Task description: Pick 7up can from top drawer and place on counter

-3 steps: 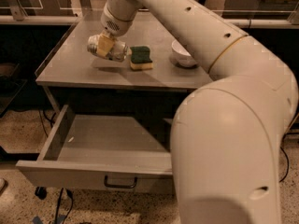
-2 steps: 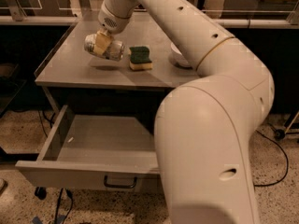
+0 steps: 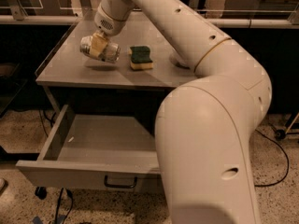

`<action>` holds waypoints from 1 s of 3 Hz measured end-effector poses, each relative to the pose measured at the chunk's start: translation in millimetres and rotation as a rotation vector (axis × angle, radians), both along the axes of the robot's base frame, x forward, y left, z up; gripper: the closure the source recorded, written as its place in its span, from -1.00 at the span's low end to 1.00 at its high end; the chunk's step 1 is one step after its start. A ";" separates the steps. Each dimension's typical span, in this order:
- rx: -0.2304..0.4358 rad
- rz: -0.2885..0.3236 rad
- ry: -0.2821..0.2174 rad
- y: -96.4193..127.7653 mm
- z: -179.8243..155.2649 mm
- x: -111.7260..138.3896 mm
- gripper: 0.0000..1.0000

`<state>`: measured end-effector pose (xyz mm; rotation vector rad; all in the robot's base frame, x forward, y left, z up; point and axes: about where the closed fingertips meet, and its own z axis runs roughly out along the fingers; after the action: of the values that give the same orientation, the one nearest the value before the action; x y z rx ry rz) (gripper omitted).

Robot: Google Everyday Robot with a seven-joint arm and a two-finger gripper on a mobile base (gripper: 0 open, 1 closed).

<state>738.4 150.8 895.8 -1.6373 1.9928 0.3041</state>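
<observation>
Fingers (image 3: 98, 42) of the gripper (image 3: 99, 48) hold the 7up can (image 3: 111, 54) just over the bench (image 3: 70, 71). Only setting it down is left.

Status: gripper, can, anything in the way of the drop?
Gripper shut on 7up can, over the counter's left half. Can sideways, off the surface, shadow beneath. Top drawer open below. Sponge right of can, not touching.

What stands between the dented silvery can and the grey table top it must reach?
Nothing visible. The two-finger gripper holds the dented silvery can over bare grey metal counter; the green sponge lies to one side.
</observation>
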 end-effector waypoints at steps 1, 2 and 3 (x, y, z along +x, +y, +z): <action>0.025 0.049 0.040 23.8 -13.4 -3.6 1.00; 0.052 0.087 0.056 44.9 -12.0 -1.5 1.00; 0.040 0.103 0.068 57.8 -16.9 1.5 1.00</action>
<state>739.9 208.6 879.0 -1.7290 1.9419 0.4414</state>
